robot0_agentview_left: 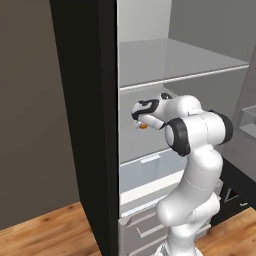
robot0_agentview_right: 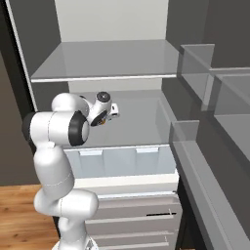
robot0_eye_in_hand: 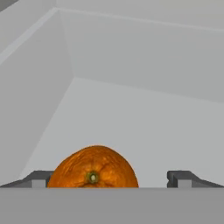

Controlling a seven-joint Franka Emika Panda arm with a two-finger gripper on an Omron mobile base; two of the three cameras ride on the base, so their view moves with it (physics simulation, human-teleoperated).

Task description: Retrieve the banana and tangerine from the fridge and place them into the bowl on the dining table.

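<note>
The robot is at the first pick: the arm reaches into the open fridge (robot0_agentview_left: 150,65) at the level of its middle shelf (robot0_agentview_right: 132,122), going for the tangerine (robot0_eye_in_hand: 92,168). In the left base view the hand (robot0_agentview_left: 141,121) sits at about nine o'clock from the arm's big elbow joint, with a sliver of orange just under its tip; in the right base view the same hand shows at roughly two o'clock from that joint, again with a spot of orange at its lower edge. In the hand view the tangerine rests on the pale shelf floor at six o'clock, between the two dark fingertips (robot0_eye_in_hand: 37,178) but crowded toward the left one, which it seems to touch or overlap, while a clear gap separates it from the right one. The hand is spread as wide as it goes and has hold of nothing yet. The next move, by this reading, calls for a small sideways shift to centre the fruit, then a gentle squeeze, since a round fruit could roll off if nudged from one side. The tangerine is near-spherical, so it has no real long axis; its green stem button faces the camera, toward six o'clock in the hand view.
</note>
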